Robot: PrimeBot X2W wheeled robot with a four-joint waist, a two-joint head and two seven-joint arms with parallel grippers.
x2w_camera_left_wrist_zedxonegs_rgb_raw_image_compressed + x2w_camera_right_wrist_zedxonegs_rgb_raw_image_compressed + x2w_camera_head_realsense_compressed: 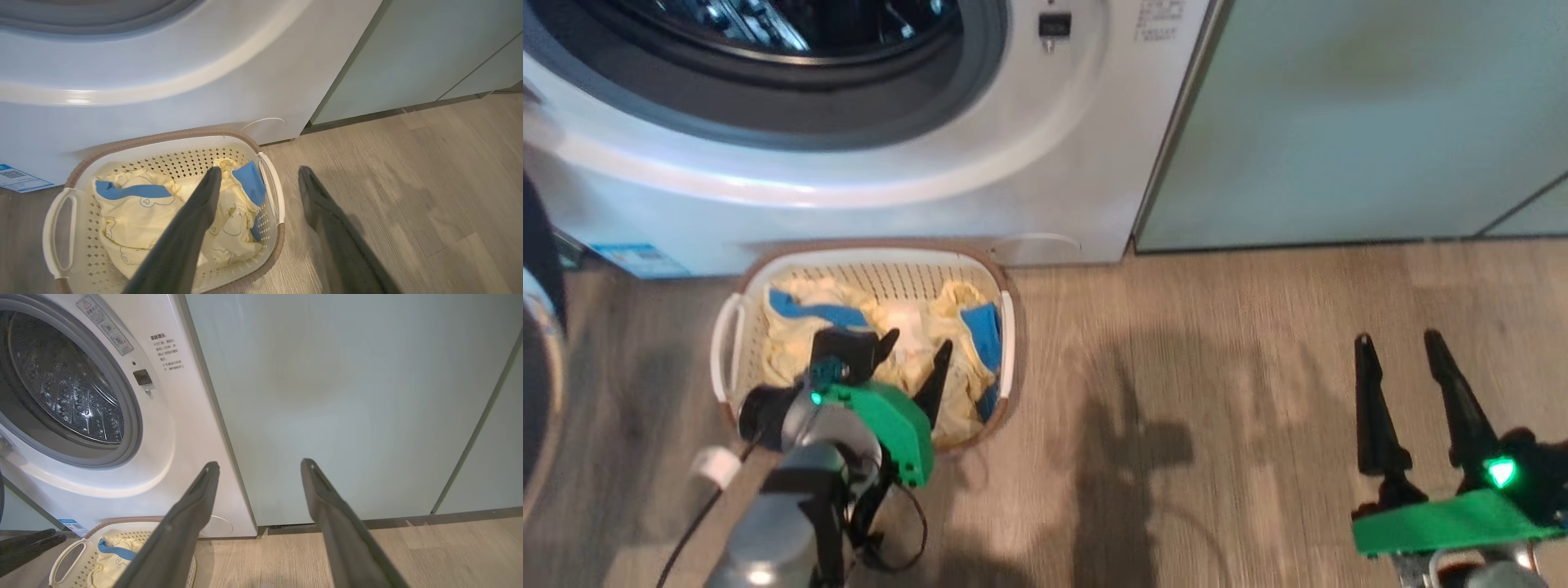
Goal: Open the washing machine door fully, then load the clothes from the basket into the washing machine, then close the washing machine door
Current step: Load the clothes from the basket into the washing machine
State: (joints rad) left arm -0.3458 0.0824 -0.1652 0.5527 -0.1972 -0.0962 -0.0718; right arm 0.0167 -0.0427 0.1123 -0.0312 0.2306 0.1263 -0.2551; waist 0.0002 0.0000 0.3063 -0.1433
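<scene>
Clothes point(135, 212), pale yellow with blue trim and faint cartoon outlines, lie heaped in the basket point(866, 249). It sits on the wood-look floor point(1217, 367), close against the foot of the washing machine point(1045, 163), just below the drum mouth. The washing machine door point(538, 245) shows as a dark curved shape at the left edge of the head view, swung clear of the mouth, so the grey ring and the steel drum point(65, 388) stand uncovered. A small blue label point(637, 260) sits low on the machine's front, near the basket's left handle. The left gripper point(918, 340) hangs over the basket with its two fingers spread wide and nothing between them. In its wrist view one finger crosses the garments and the other is seen against the floor beyond the basket's white handle. Whether a fingertip touches the cloth cannot be told. The right gripper point(1396, 337) is well apart from the basket, off to the right above the floor. Its fingers are likewise parted and empty, and they point toward the pale green cabinet point(1339, 122) beside the machine.
</scene>
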